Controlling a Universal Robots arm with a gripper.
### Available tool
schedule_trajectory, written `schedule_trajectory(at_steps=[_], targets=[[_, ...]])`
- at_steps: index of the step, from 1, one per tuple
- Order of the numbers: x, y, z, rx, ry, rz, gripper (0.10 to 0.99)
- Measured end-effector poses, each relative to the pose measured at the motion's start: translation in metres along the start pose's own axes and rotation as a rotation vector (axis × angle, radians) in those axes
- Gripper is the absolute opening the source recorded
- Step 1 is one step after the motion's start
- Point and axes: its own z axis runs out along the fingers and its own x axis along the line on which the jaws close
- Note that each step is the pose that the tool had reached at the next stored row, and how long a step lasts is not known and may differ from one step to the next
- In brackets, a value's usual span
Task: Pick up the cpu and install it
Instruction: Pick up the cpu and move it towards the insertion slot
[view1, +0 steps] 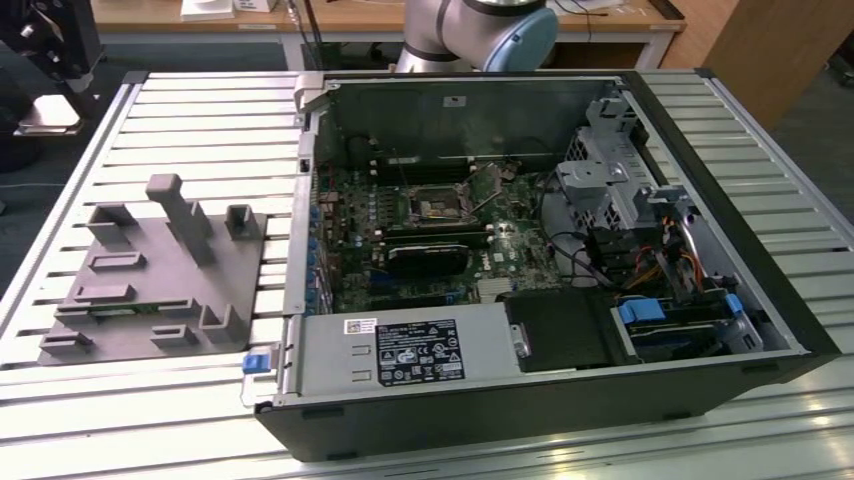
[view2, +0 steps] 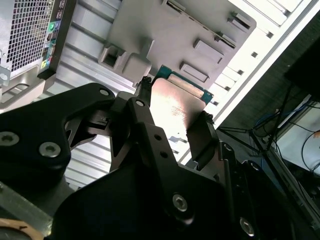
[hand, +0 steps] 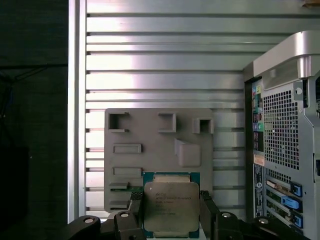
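- Gripping the cpu (hand: 170, 200) by two opposite edges, the pincer (hand: 171, 216) is closed onto the chip, with one dark finger (hand: 206, 212) pressed against each side, as we see in both wrist views
- We see the chip's silvery-grey lid turned toward the camera in the first wrist view, with a thin green border around it
- We make out the same chip in the second wrist view as a pale, shiny plate clamped between the two black fingers
- We find the cpu held up in the air, over the near edge of a grey moulded fixture (hand: 155, 145) that has several recesses and raised blocks
- We note that the fixture rests on the slatted metal bench (hand: 150, 65), just beside the computer case (hand: 280, 125), whose perforated rear panel and ports face the first wrist view
- We see in the exterior view that the case lies open on the bench with the fixture to the exterior view's left of it, and that the dark square socket (view1: 441, 203) sits on the motherboard inside, well apart from the fixture
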Motion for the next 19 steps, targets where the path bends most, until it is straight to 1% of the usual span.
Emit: schedule_trajectory(at_steps=[12, 19], targets=[[-0.0085, 0.0002, 0.0004, 0.0, -0.0001, 0.0, 0.537], [-0.015, 0.0003, 0.0006, 0.0, -0.0001, 0.0, 0.537]])
